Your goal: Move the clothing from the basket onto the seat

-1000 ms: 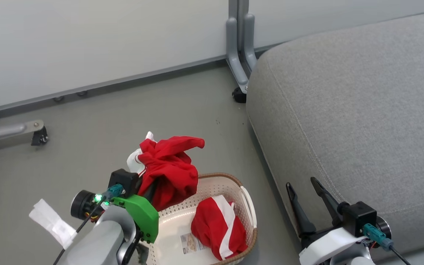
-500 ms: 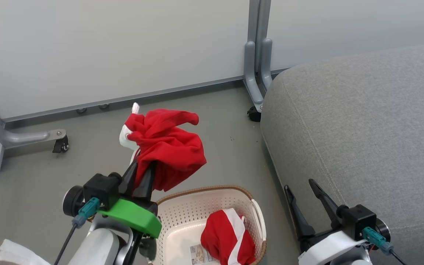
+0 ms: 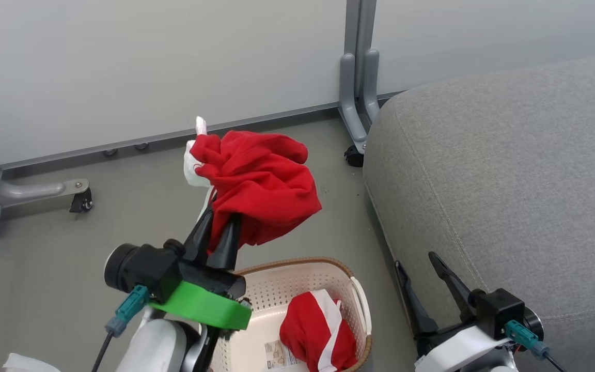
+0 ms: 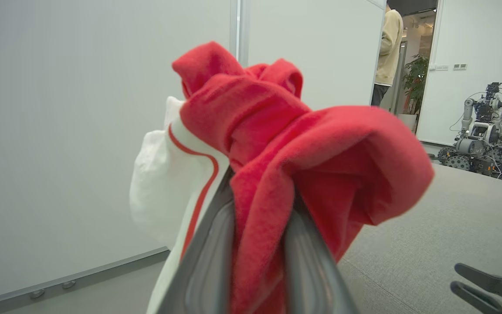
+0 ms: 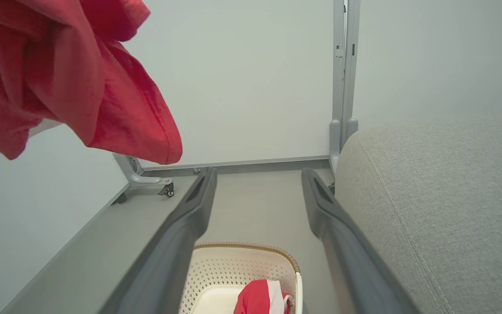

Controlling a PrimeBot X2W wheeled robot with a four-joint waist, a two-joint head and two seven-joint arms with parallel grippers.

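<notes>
Left gripper point(image 3: 218, 230) clamps one garment point(image 3: 261, 181) mid-frame, right gripper point(image 3: 415, 261) gapes empty; second garment point(image 3: 318, 330) lies in basket point(image 3: 297, 262), none on seat point(image 3: 509, 181).

This is looking like a robot lab made up as a pretend room. White panel walls point(image 3: 147, 67) are standing on grey metal legs with little wheels point(image 3: 44, 189) on a bare grey floor point(image 3: 122, 222). A soft grey seat point(image 3: 509, 181) is sitting beside them. Past the panels, other robots point(image 4: 477, 144) are waiting on the floor, and a person point(image 4: 389, 43) is standing by a potted plant point(image 4: 414, 85).
</notes>
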